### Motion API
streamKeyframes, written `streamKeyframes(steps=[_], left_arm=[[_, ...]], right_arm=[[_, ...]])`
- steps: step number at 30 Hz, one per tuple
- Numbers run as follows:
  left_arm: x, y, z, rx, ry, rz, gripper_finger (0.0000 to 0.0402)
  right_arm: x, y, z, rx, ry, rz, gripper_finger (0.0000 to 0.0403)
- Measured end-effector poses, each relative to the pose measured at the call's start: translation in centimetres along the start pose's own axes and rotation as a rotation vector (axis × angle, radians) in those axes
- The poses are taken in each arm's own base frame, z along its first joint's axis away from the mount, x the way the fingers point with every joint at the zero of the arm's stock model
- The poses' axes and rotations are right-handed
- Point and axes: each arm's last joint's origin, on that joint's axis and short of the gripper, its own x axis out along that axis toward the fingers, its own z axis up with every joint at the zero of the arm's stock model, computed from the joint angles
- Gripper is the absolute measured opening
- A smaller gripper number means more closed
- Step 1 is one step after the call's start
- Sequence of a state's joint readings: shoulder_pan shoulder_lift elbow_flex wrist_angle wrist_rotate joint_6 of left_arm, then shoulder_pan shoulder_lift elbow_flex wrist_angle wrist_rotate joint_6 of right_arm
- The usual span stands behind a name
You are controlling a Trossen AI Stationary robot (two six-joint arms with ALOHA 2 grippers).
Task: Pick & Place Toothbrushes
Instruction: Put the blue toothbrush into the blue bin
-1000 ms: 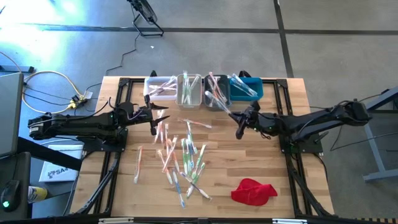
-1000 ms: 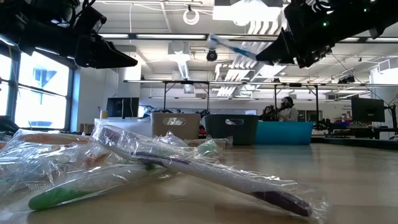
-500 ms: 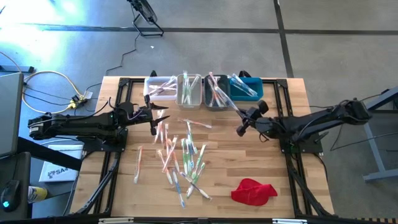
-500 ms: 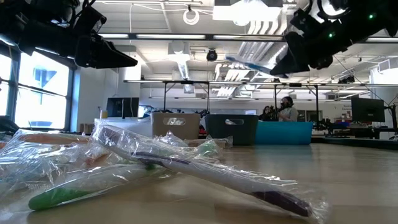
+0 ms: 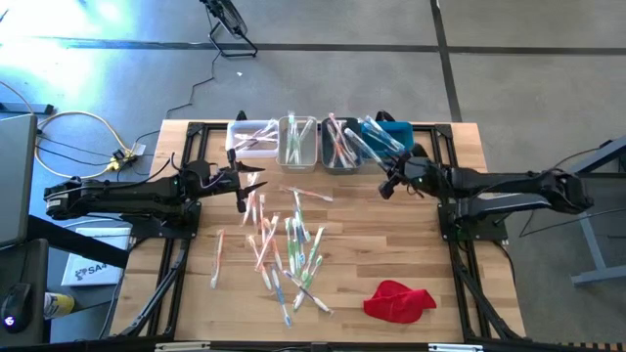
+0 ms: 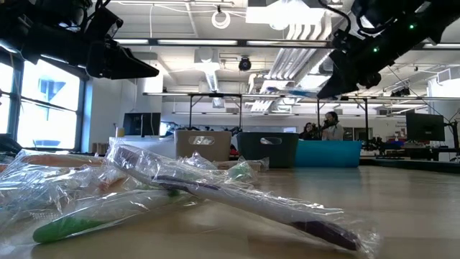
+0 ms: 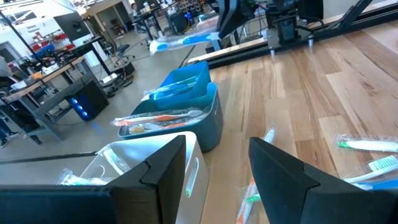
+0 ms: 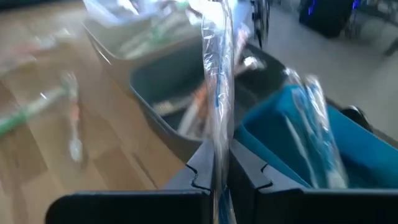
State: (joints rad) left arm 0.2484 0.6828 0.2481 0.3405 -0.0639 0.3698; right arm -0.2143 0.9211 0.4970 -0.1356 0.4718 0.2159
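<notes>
Many wrapped toothbrushes (image 5: pixel 284 244) lie in a loose pile on the wooden table's middle. Four bins stand in a row at the far edge: white (image 5: pixel 246 139), beige (image 5: pixel 296 144), grey (image 5: pixel 337 156) and blue (image 5: pixel 396 135), each with toothbrushes in it. My right gripper (image 5: pixel 388 184) is shut on a blue-handled wrapped toothbrush (image 6: pixel 287 91), in the air just before the grey and blue bins. My left gripper (image 5: pixel 245 182) hangs open over the table near the white bin, with nothing between its fingers (image 7: pixel 280 174). My right gripper pinches the wrapped toothbrush near one end (image 8: pixel 217 146) between its two fingers. The brush runs forward out of the fingertips, along the fingers, toward the bins at the far edge. It is lifted clear of the table and roughly level in the low view.
A red cloth (image 5: pixel 399 300) lies at the table's near right. Bare wood (image 5: pixel 411 244) shows between the pile and the right arm. Cables and a box lie on the floor left of the table. A person (image 6: pixel 330 124) stands far off in the room behind.
My right gripper has swung toward the far edge and a little to the right, from in front of the grey bin toward the blue bin, and has tipped. It carries the toothbrush along; the brush has gone from slanted to nearly level.
</notes>
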Motion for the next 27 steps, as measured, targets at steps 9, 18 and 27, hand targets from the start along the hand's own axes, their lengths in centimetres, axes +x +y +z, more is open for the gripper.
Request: streamKeyframes(steps=[9,18,27], left_arm=[[0.0,0.0,0.0,0.0,0.0,0.0,0.0171],[0.0,0.0,0.0,0.0,0.0,0.0,0.0171],[0.0,0.0,0.0,0.001,0.0,0.0,0.0171]], right_arm=[[-2.2,-2.4,4.7,-0.041,0.179,-0.039,0.0015],[-3.3,-4.9,7.2,-0.003,0.44,0.005,0.0015],[0.7,-7.3,5.8,-0.049,0.684,0.015,0.0015]])
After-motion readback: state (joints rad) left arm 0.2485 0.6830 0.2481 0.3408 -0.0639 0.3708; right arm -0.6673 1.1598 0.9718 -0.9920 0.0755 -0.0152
